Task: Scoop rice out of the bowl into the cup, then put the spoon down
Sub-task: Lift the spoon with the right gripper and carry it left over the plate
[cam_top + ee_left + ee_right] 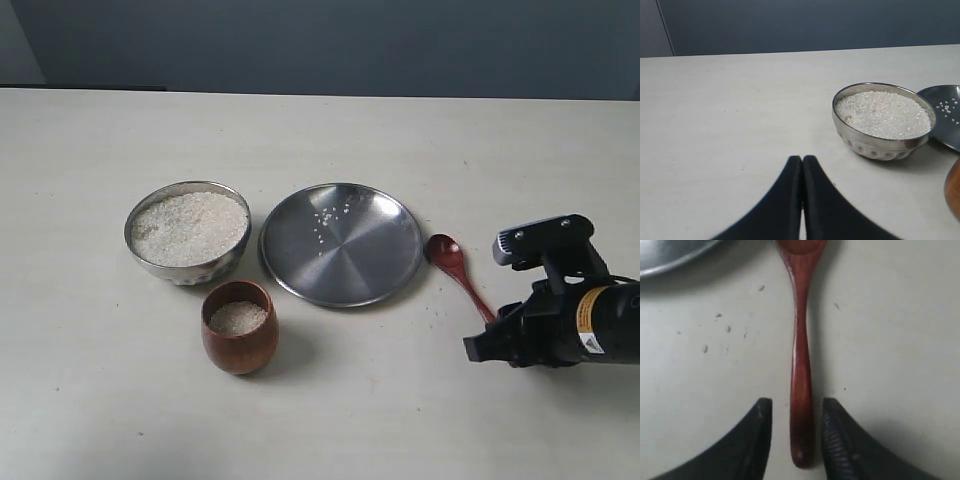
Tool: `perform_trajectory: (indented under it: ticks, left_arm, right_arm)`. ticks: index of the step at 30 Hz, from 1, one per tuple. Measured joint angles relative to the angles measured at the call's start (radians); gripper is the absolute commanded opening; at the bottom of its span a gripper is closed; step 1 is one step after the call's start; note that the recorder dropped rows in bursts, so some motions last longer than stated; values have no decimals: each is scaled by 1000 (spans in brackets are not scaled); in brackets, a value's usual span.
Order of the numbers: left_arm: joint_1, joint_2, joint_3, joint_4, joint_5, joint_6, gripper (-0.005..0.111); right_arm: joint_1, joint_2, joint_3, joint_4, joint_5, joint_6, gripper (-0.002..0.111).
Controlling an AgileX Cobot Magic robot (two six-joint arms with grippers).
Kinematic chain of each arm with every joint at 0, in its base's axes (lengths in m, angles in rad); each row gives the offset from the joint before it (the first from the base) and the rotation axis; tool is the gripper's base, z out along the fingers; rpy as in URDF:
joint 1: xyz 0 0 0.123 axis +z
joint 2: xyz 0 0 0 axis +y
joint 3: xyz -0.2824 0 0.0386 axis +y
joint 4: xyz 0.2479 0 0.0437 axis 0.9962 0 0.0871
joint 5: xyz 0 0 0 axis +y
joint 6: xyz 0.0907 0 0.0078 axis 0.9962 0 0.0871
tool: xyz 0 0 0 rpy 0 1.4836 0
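Spoon (801, 365) is lying free between the parted jaws of the right tool (796, 405), so a crooked retreat is risking dragging it.

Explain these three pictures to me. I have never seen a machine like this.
This is a robot with two arms, each ending in a gripper, a clamp with two jaws. One picture looks at the table from outside. The other two come from cameras on the wrists. On the table stand a steel bowl full of rice, a wooden cup with rice in it, and a flat steel plate with a few stray grains. A wooden spoon lies beside the plate. The right gripper is open, jaws on either side of the spoon's handle, so nothing is held. The left gripper is shut and empty.
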Motion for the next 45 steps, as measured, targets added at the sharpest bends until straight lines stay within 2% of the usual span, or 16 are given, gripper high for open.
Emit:
perform_trajectory:
  ticks: [10,11,13,14,21,27,32,38,45]
  left_arm:
    - [0,0,0,0,0,0,0]
    - [0,0,0,0,0,0,0]
    - [0,0,0,0,0,0,0]
    - [0,0,0,0,0,0,0]
    - [0,0,0,0,0,0,0]
    - [0,0,0,0,0,0,0]
    - [0,0,0,0,0,0,0]
    - [0,0,0,0,0,0,0]
    - [0,0,0,0,0,0,0]
  right_arm:
    - [0,120,-37,0,-1,-37,32]
    - [0,125,-42,0,-3,-39,29]
    - [0,131,-48,0,-8,-41,16]
    - [0,135,-48,-2,-12,-41,-1]
    - [0,149,-59,-2,-21,-43,-1]
    - [0,91,-118,8,190,-36,-1]
    - [10,-42,-160,18,254,-49,-1]
    - [143,-113,-245,72,409,-211,-1]
    - [294,-87,-456,184,559,-387,-1]
